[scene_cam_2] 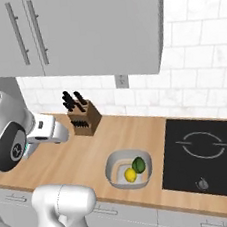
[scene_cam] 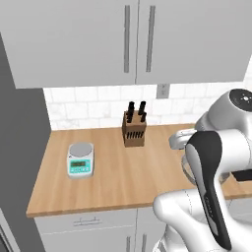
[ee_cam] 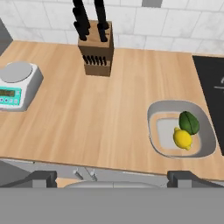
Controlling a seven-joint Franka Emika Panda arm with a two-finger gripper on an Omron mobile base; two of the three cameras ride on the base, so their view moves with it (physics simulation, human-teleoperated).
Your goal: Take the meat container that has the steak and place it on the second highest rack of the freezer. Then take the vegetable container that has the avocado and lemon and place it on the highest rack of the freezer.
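Observation:
The vegetable container [ee_cam: 153,118] is a shallow grey bowl near the counter's front edge, left of the cooktop. It holds a green avocado [ee_cam: 189,122] and a yellow lemon [ee_cam: 182,138]. The right base view also shows the container [scene_cam_2: 112,166] with the avocado [scene_cam_2: 138,164] and lemon [scene_cam_2: 130,174]. In the left base view its rim [scene_cam: 186,165] peeks out behind my arm. My gripper [ee_cam: 116,177] hangs above the counter's front edge, left of the container and apart from it. It is open, with nothing between its wide-set fingertips [ee_cam: 43,177].
A wooden knife block [ee_cam: 96,48] stands at the back of the counter and a white kitchen scale [ee_cam: 15,85] at its left end. The black cooktop [scene_cam_2: 206,157] lies to the right. Upper cabinets [scene_cam: 123,39] hang overhead. A tall grey panel [scene_cam: 19,147] bounds the counter's left.

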